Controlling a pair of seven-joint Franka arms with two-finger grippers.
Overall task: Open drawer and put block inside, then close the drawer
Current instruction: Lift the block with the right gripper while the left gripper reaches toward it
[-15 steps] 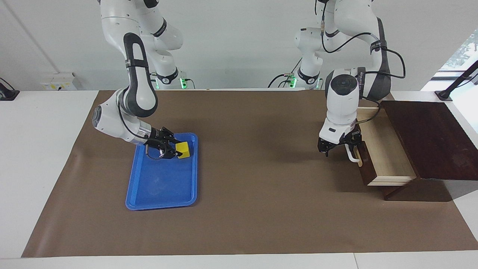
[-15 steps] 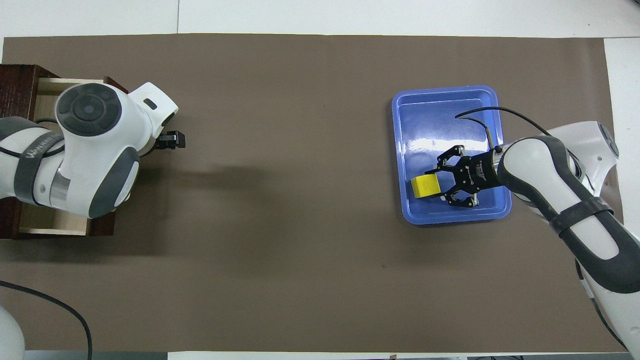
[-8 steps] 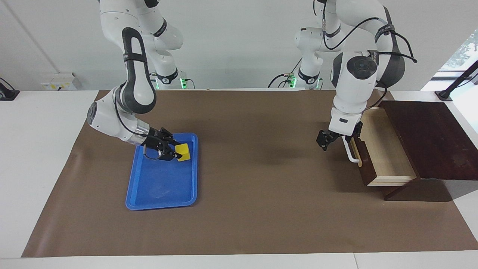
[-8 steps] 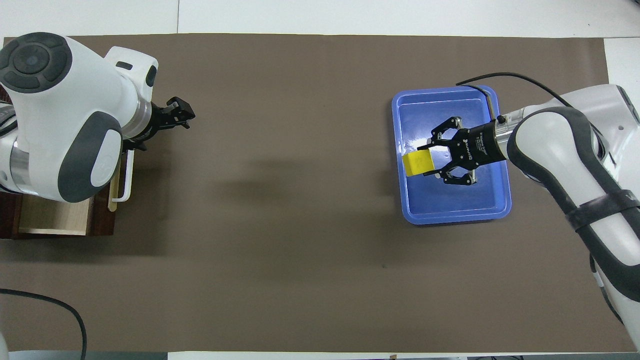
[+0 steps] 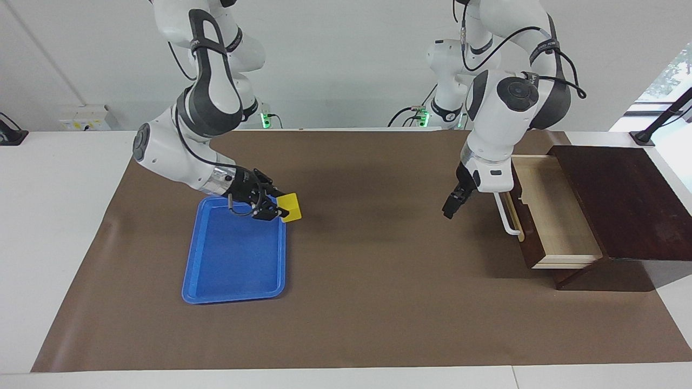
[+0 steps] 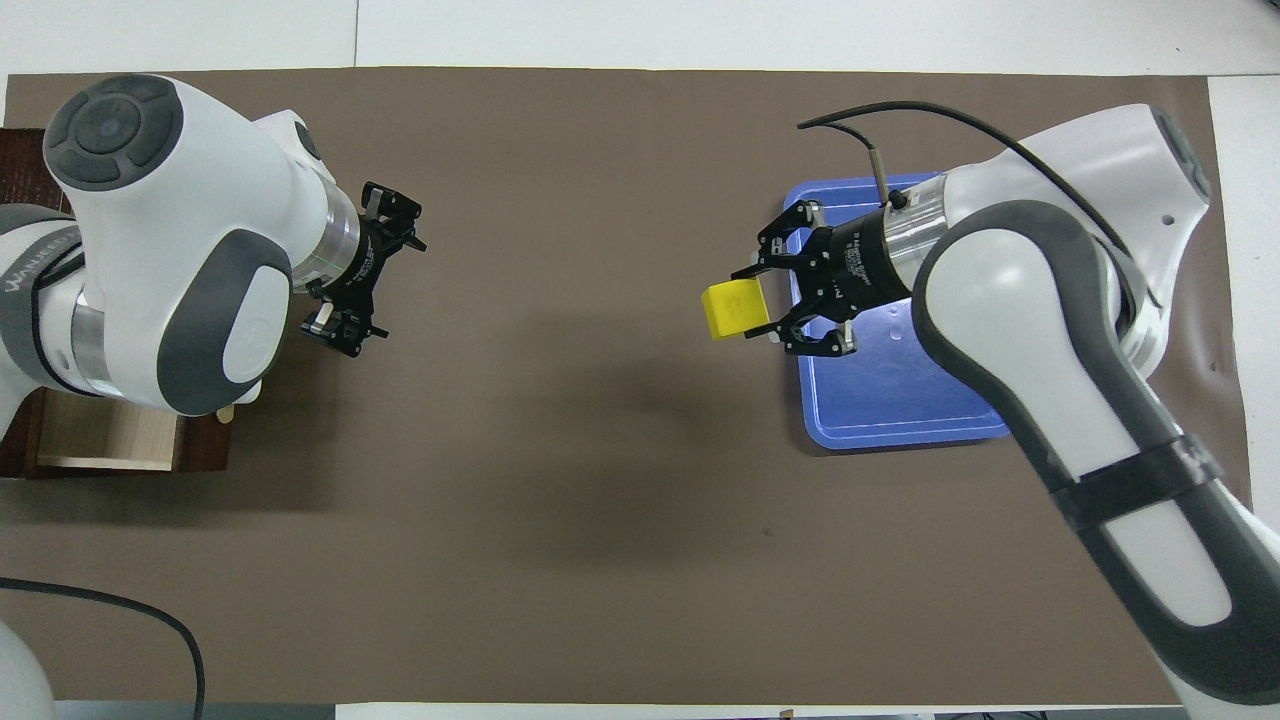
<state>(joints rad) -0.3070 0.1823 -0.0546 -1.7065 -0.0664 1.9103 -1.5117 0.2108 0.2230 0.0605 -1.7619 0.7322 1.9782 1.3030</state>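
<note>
My right gripper [image 5: 281, 209] is shut on the yellow block [image 5: 291, 208] and holds it in the air over the blue tray's edge that faces the left arm's end; it also shows in the overhead view [image 6: 733, 308]. The drawer [image 5: 551, 213] stands pulled out of its dark wooden box [image 5: 621, 200], its pale inside bare and its white handle [image 5: 505, 216] free. My left gripper [image 5: 450, 208] hangs open and empty over the mat in front of the drawer; the overhead view shows its spread fingers [image 6: 385, 275]. The left arm hides most of the drawer [image 6: 100, 440] there.
The blue tray [image 5: 232, 259] lies on the brown mat at the right arm's end, with nothing in it; it also shows in the overhead view [image 6: 900, 400]. The brown mat [image 5: 367, 270] covers the table between tray and drawer.
My right gripper has lifted the block out of the tray and carried it toward the left arm's end. My left gripper has come off the drawer handle, risen and swung away from the drawer front.
</note>
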